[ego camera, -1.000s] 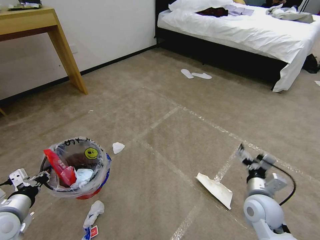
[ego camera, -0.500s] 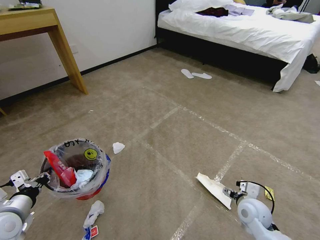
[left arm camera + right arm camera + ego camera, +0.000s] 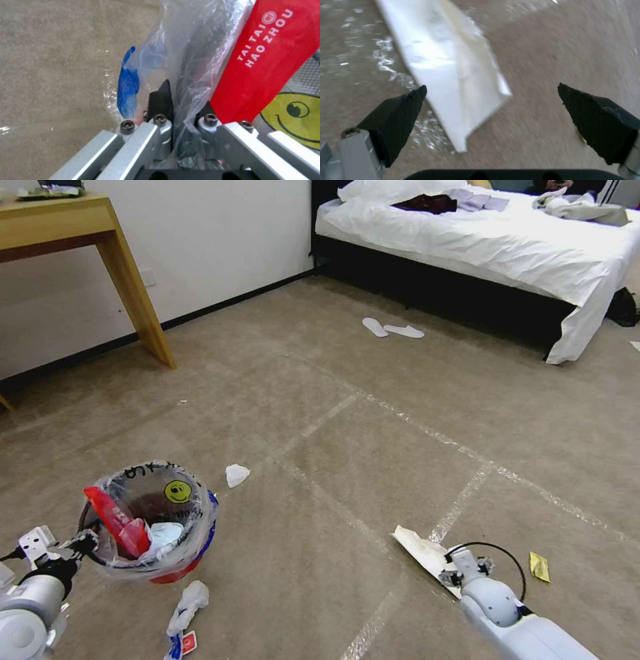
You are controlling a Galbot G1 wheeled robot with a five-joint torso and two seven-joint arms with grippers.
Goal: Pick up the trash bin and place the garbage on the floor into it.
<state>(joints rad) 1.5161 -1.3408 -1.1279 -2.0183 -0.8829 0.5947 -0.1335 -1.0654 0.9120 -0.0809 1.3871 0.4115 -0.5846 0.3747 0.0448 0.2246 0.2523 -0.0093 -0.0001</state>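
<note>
Step in hand: bin already picked up, now collecting litter. The left gripper (image 3: 181, 112) is pinched together on the rim and clear liner of the trash bin (image 3: 152, 527), one finger outside the wall and one inside. A red wrapper (image 3: 115, 520) and a crumpled tissue (image 3: 163, 533) already sit inside the bin.

The right gripper (image 3: 493, 120) has its fingers wide apart and sits low over the carpet (image 3: 347, 447), well to the right of the bin. The near end of the white folded paper (image 3: 453, 75) lies between the two black pads (image 3: 396, 117), neither touching it as far as I can tell. In the head view the paper (image 3: 427, 557) lies across a tape line (image 3: 460, 500).

Other litter relative to the bin: a white wad (image 3: 236, 474) just beyond it on its right, a twisted tissue (image 3: 189, 603) with a red-white packet (image 3: 189, 641) right in front of it, and a small yellow scrap (image 3: 539, 567) far to its right, past the paper.

Judgement: this is the approach to grasping the paper. The next move calls for lowering until the pads straddle the paper's raised fold, then closing on it. The sheet is thin and folded, so the pads may slide over it or press it into the carpet. Then carry it across to the bin opening, with the left arm holding the bin level.
</note>
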